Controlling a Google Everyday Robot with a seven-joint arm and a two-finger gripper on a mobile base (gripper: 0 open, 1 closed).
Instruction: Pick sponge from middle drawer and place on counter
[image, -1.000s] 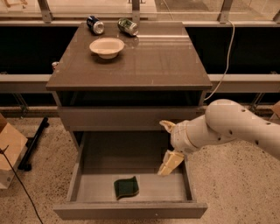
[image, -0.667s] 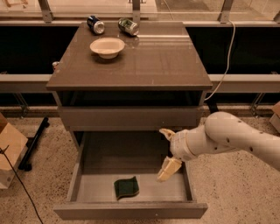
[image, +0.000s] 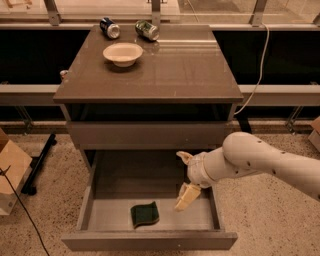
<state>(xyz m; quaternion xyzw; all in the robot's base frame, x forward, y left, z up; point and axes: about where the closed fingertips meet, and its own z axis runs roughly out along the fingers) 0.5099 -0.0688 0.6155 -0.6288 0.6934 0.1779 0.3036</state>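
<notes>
Lower and slightly leftward now, the gripper (image: 186, 177) hangs inside the middle drawer (image: 125, 185), jaws wide apart and empty, near the sponge (image: 145, 214) on its floor; the arm is cut off at the right edge.

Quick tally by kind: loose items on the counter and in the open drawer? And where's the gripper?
cans on counter: 2
bowl on counter: 1
sponge in middle drawer: 1
total: 4
gripper: open, over the drawer, right of the sponge, not touching
</notes>
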